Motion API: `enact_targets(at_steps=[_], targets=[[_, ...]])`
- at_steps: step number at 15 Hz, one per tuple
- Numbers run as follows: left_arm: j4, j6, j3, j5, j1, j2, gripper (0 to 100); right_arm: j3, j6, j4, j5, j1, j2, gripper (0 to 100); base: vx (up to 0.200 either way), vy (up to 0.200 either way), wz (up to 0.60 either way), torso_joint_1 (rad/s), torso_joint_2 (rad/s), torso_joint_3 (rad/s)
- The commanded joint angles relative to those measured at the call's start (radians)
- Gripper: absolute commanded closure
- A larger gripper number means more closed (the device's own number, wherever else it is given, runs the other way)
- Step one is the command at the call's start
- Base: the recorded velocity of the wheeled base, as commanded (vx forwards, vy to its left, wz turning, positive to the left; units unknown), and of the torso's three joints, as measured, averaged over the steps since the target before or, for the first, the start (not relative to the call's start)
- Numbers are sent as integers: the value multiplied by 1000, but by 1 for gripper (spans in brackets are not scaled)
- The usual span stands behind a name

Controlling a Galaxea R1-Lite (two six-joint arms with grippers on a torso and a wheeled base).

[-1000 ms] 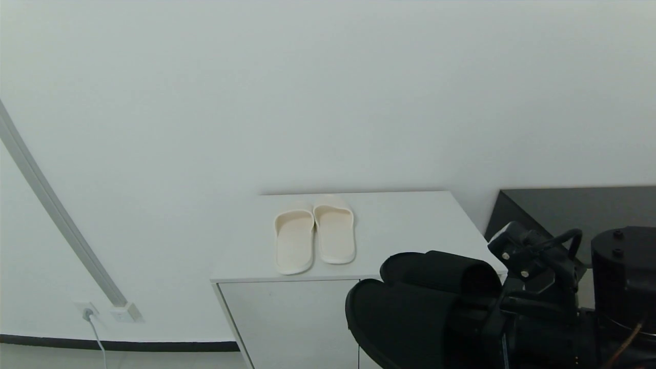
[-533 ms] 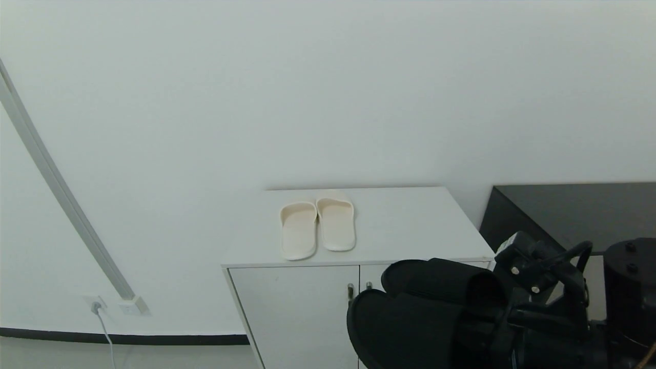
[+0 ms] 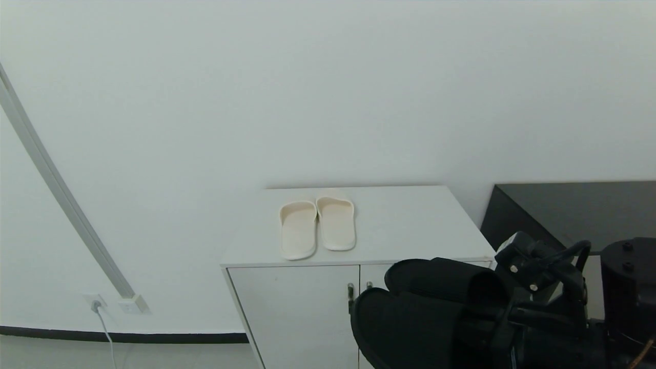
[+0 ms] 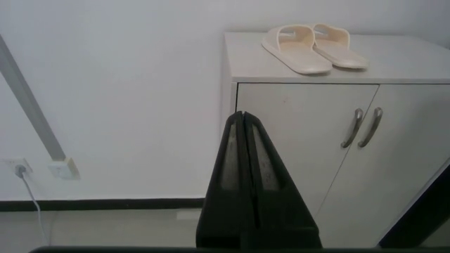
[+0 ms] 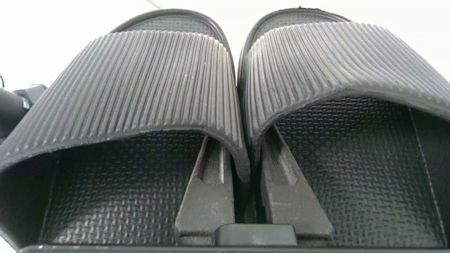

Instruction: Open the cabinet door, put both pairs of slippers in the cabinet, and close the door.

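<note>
The left pincer (image 4: 243, 130) faces the cabinet (image 3: 292, 312) empty, fingers pressed together, free for the shut doors' handles (image 3: 350, 292). The cream slippers (image 3: 318, 228) wait on top. At near right, the right pincer (image 5: 246, 165) clamps the black slippers (image 3: 425, 312) by their touching inner walls, so both carry as one.

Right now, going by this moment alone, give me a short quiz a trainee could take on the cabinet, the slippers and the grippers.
1. True or false: the cabinet doors stand open.
2. Where is the white pair of slippers? A: on the cabinet top. B: inside the cabinet. C: on the floor.
3. Fill in: the right gripper is shut on the ___ slippers.
Key: 1 false, both doors are closed. 2 A. 3 black; it holds the black slippers.
</note>
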Motion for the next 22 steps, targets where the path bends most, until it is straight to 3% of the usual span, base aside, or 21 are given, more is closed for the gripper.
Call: enact_targets(at_steps=[1,5,6,12,22], targets=[[0,0,0,0,-1,1,100,1,0,0,1,1,7,100,0,0,0,0,0,0],[0,0,0,-3,-1,1,100,11,-18,0,-1,1,2,100,0,0,0,0,0,0],[1,-2,-2,-4,-1,1,0,16,-27,-2,1,1,2,100,0,0,0,0,0,0],[0,-2,0,-3,-1,1,0,17,-29,0,1,2,2,100,0,0,0,-79,182,105],[0,-2,0,-3,-1,1,0,47,-29,1,7,4,12,100,0,0,0,-214,507,293]])
